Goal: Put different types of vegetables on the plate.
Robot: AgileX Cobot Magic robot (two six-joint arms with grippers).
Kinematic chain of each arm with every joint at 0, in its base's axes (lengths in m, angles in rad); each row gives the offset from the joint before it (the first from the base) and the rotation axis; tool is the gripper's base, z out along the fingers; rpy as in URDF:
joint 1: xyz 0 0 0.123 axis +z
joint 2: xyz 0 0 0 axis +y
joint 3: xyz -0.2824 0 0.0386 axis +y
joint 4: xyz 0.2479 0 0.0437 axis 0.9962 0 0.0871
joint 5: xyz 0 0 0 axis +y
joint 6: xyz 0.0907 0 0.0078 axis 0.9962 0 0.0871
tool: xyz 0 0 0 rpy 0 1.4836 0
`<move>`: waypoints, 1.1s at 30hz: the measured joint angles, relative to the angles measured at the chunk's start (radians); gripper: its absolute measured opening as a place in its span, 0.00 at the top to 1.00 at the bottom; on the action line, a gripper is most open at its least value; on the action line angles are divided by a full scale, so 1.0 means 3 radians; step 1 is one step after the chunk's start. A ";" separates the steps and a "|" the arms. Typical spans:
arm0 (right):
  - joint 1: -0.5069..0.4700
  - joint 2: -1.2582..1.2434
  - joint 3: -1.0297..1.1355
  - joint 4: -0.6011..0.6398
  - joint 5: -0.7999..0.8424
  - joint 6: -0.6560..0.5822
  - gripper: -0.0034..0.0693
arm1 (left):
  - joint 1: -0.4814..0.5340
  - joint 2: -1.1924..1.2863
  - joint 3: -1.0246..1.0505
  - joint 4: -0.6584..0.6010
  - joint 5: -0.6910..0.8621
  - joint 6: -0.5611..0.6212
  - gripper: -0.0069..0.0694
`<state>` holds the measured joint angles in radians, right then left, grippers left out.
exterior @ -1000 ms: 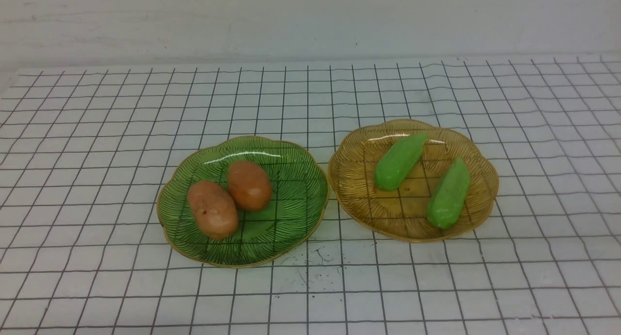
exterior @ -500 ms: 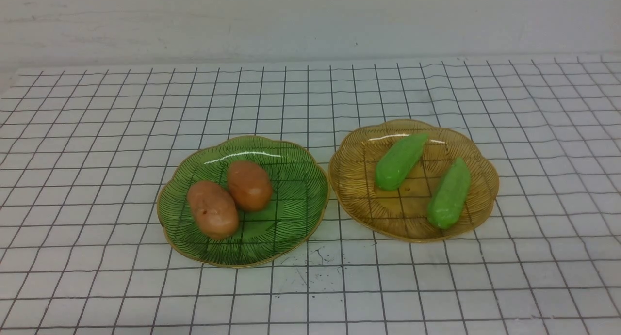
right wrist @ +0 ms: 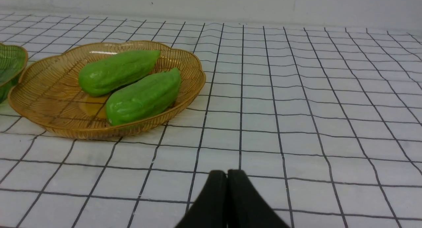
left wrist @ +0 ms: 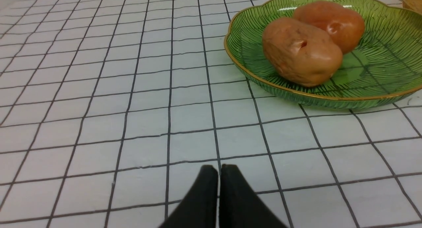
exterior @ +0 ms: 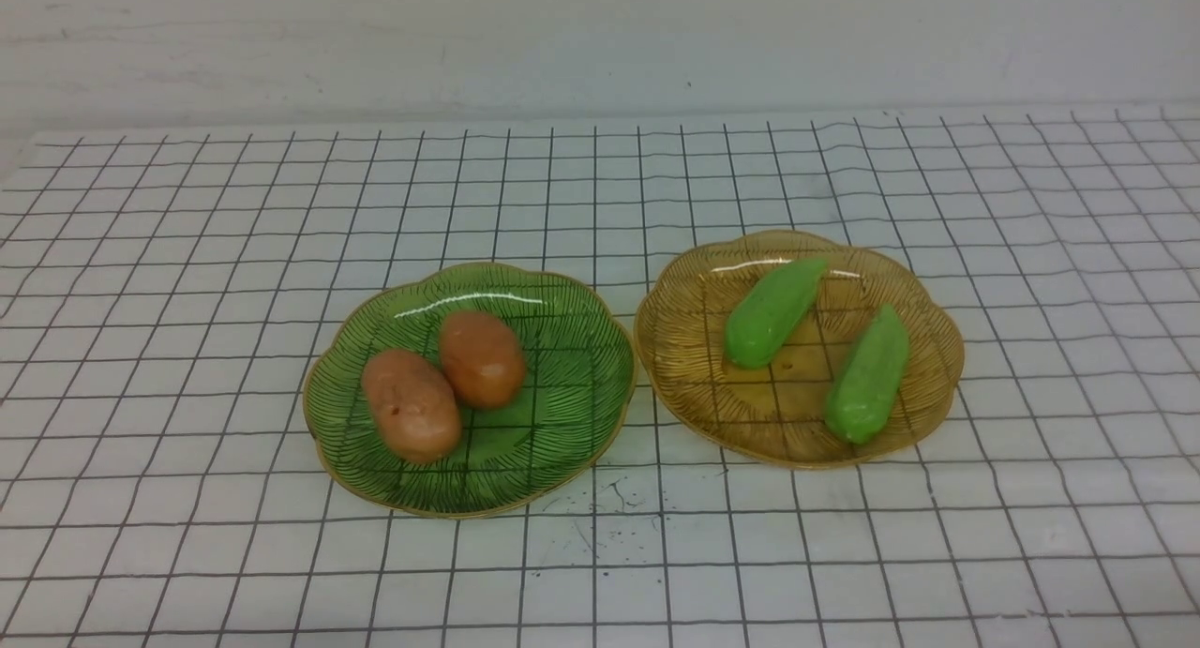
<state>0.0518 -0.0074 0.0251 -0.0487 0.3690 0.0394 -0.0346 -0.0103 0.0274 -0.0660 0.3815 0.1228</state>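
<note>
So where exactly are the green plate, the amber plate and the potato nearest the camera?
green plate (exterior: 572,423), front view, bare ribbed wall on its right.
amber plate (exterior: 684,348), front view, bare left wall.
nearer potato (exterior: 411,405), front view, middle of its top.

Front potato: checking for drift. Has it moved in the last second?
No. The front potato sits on the same grid lines of the green plate.

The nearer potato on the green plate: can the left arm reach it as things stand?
Probably yes. The nearer potato lies uncovered on the green plate, with only bare cloth between it and the shut left gripper.
</note>
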 joint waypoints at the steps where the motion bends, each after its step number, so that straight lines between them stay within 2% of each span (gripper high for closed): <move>1: -0.0011 0.0000 0.0000 0.0000 0.0003 0.0059 0.97 | 0.0000 0.0000 0.0000 0.0000 0.0000 0.0000 0.92; 7: -0.0088 0.0000 0.0000 -0.0007 0.0006 0.0244 0.97 | 0.0000 0.0000 0.0000 0.0000 0.0000 0.0000 0.92; 33: -0.0118 0.0000 -0.0003 -0.0034 0.0024 0.0256 0.97 | 0.0000 0.0000 0.0000 0.0000 0.0000 0.0000 0.92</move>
<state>0.0164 -0.0074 0.0241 -0.0588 0.3762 0.1161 -0.0346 -0.0103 0.0274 -0.0660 0.3815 0.1228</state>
